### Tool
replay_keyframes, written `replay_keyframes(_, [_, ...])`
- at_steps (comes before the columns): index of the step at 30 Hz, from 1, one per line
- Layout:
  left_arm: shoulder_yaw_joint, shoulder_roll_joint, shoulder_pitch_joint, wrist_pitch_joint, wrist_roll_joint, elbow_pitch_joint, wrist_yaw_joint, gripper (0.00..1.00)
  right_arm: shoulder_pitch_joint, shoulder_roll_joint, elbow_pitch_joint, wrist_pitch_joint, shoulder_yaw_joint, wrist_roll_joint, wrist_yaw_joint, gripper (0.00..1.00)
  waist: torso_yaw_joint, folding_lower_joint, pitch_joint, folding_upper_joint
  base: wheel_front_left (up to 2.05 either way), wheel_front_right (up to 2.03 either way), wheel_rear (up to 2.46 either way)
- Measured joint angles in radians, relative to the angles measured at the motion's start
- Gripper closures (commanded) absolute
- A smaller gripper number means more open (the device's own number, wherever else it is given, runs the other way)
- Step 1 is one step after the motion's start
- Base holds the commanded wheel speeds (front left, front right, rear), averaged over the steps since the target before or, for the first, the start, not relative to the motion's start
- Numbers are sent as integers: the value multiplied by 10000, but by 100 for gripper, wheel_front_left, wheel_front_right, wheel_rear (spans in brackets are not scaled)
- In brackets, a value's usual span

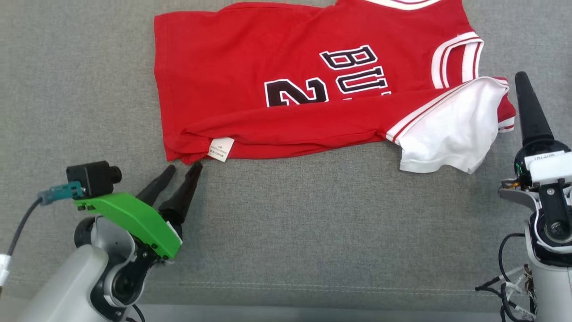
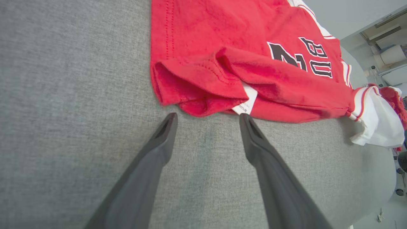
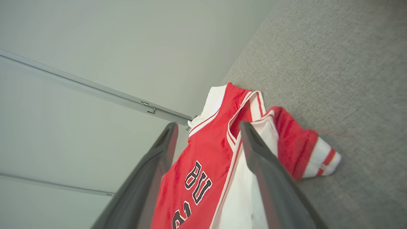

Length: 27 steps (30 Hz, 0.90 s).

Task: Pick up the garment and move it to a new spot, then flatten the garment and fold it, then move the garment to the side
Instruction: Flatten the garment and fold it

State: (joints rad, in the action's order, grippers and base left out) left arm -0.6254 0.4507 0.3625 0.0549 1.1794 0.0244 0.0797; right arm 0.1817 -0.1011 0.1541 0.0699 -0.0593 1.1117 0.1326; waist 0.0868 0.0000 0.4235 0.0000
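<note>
Toward the front-left of the grey fabric surface (image 1: 313,232), the left gripper (image 1: 184,167) has its fingers spread wide and gripping nothing, tips just short of the near-left corner of the garment (image 1: 268,58), where a white label (image 1: 221,149) sticks out. By the right edge, the right gripper (image 3: 208,124) points away beside the white sleeve (image 1: 451,129), fingers likewise apart. The garment, a red jersey with black lettering, lies farther back across the middle, its near side folded over
</note>
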Motion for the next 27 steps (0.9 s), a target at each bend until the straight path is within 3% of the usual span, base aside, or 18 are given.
replay_keyframes(5, [-69, -546, -720, -309, 504, -113, 12, 0, -1088, 176, 303, 4, 46, -27, 6, 0, 40, 0, -622, 0, 0, 0, 0])
replay_keyframes(9, [94, -575, -946, -523, 587, -196, 75, 0, -1565, 286, 460, 61, 339, -54, 6, 0, 58, 0, -830, 0, 0, 0, 0])
replay_keyframes(17, [642, -677, -930, -903, 717, 23, 109, 0, -1888, 336, 779, 69, 631, -278, 6, 0, -106, 0, -619, 0, 0, 0, 0])
replay_keyframes(27, [495, -963, -545, -909, 750, 393, 121, 0, -2026, 391, 986, -2, 529, -307, 8, 0, -371, 0, -354, 0, 0, 0, 0])
